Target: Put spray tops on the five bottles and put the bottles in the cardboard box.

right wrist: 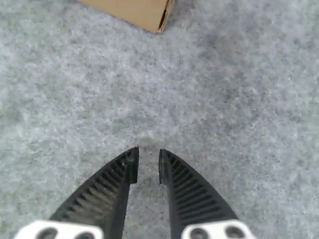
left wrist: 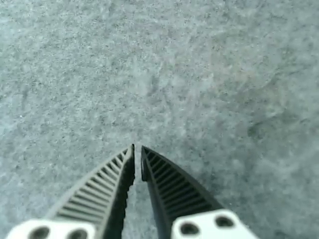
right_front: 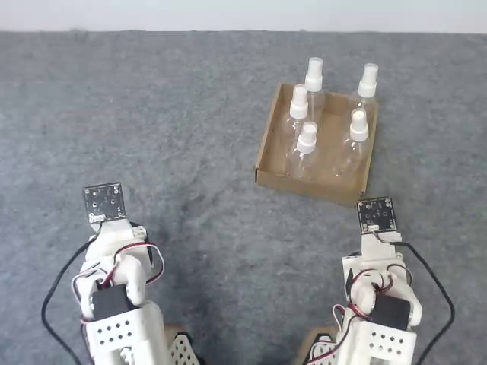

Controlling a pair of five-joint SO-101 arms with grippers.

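- Grey carpet-like cover [right_front: 190, 114] spreads over the whole table, left to right and near to far.
- Pale plain strip [right_front: 243, 15] runs along the far edge.

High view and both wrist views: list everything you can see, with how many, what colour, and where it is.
bottles: five, clear, standing upright inside the box
spray tops: five, white, one fitted on each bottle
cardboard box: one, brown, open-topped, on the table at the right, ahead of the right arm
table: one, grey with a carpet-like surface, under everything
left gripper: one, black ribbed fingers on white mounts, empty, tips almost touching, over bare table at the near left
right gripper: one, black ribbed fingers on white mounts, empty, tips slightly apart, over bare table just short of a box corner
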